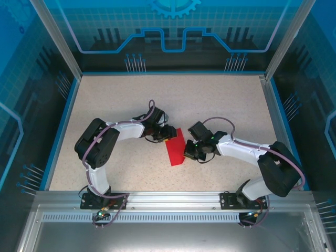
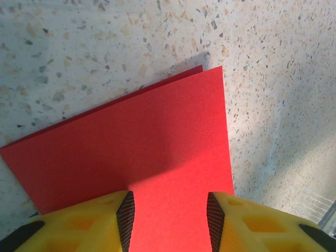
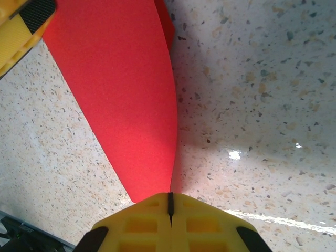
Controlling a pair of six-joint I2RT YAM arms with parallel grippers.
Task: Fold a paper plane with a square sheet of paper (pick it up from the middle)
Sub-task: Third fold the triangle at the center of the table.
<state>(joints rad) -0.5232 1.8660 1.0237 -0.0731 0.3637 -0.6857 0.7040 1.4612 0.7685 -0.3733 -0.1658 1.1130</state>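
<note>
**A:** Starting at the left, how does the left gripper point(image 2: 169, 212) stand?

**B:** Jaws apart, low over the sheet point(image 2: 157, 152). The red runs out ahead of it and passes under both pads point(image 2: 126, 218). I cannot tell whether they press on it.

**A:** And the sheet itself?

**B:** It's folded double, with a second edge peeking out along its far side. It lies on the table point(image 1: 115, 100) between the two arms. From above, its long axis runs roughly far to near.

**A:** Then the right side?

**B:** The right gripper point(image 3: 169, 202) is closed tight on the sheet's right edge. A red layer rises off the table and narrows into the seam between its fingers.

**A:** So what does the coming move turn on?

**B:** The sheet sits between the two grippers, the left at its far-left end and the right at its near-right edge, facing each other across it. My guess is that the right carries its pinched layer over toward the left while the left holds the rest flat. The crease would then follow that long axis.
</note>
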